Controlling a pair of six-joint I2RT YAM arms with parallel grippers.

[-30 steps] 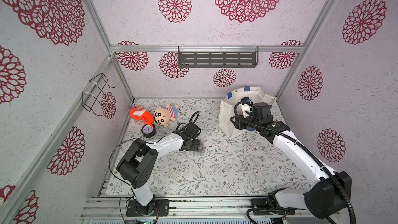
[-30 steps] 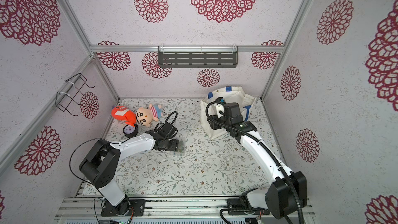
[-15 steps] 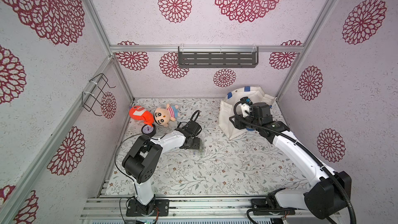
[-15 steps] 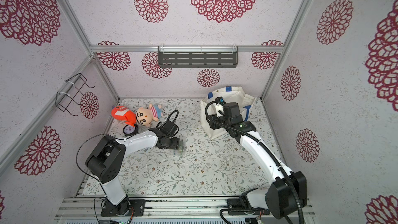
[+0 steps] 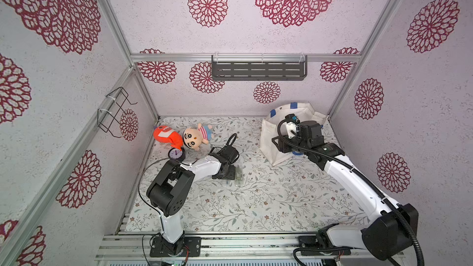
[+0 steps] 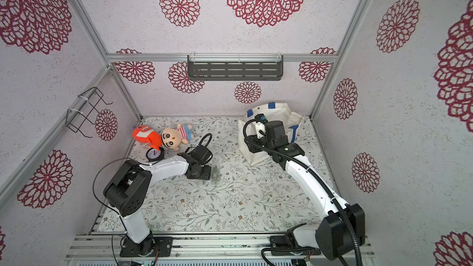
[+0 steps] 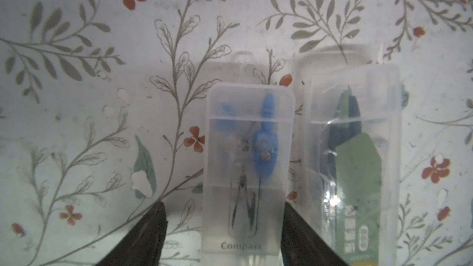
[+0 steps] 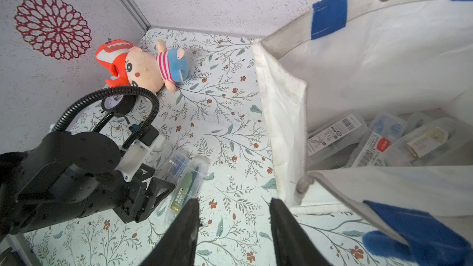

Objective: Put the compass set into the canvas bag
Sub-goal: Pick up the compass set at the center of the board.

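Observation:
The compass set [image 7: 248,162] is a clear flat case with a blue compass inside and the word "Compass" printed on it. It lies flat on the floral floor. My left gripper [image 7: 223,204] is open and straddles the case. One finger [image 7: 294,226] touches the case's edge; the other finger [image 7: 151,229] stands a gap away. In both top views the left gripper [image 5: 228,174] [image 6: 202,172] points down at mid-floor. The cream canvas bag [image 5: 271,134] [image 8: 384,60] with blue handles stands open at the back right. My right gripper [image 8: 234,200] is open and empty beside the bag's near corner.
A second clear case with a green card [image 7: 358,170] [image 5: 239,174] lies right beside the compass set. Several clear cases [image 8: 358,136] lie inside the bag. A plush doll [image 5: 195,136], an orange plush [image 5: 166,135] and a small clock [image 5: 176,154] sit at the back left.
My left gripper's jaws have narrowed around the compass set, and the left arm's elbow has shifted slightly. The right arm has not moved.

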